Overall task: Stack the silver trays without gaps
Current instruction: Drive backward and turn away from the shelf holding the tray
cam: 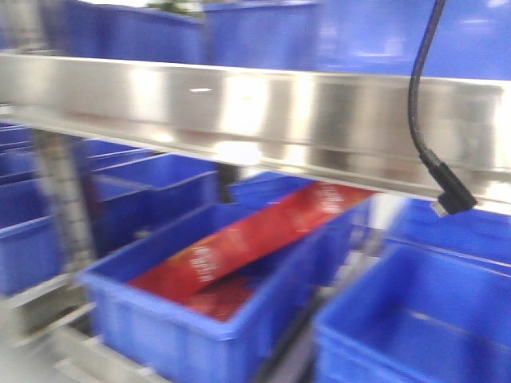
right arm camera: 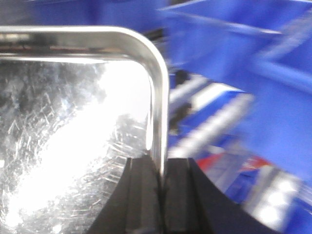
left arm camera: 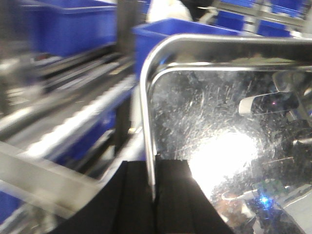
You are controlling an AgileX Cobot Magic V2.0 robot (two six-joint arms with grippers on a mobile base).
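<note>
Holds one silver tray (left arm camera: pixel 219 122) between both arms, edge-on to blurred shelving behind. Pinches its rolled left rim in the left gripper (left arm camera: pixel 153 195), black fingers (left arm camera: pixel 131 200) closed one on each side of the edge. Clamps the opposite rim likewise in the right gripper (right arm camera: pixel 161 195), just below a rounded corner. Shows a scratched, mirror-bright bottom with heavy glare in both wrist views. Shows, in the front view, a brushed-steel rail (cam: pixel 255 104) across the top, a black cable (cam: pixel 415 96) hanging before it, and blue bins (cam: pixel 160 319) below, with a red packet (cam: pixel 255 235) lying slanted in the nearest.
</note>
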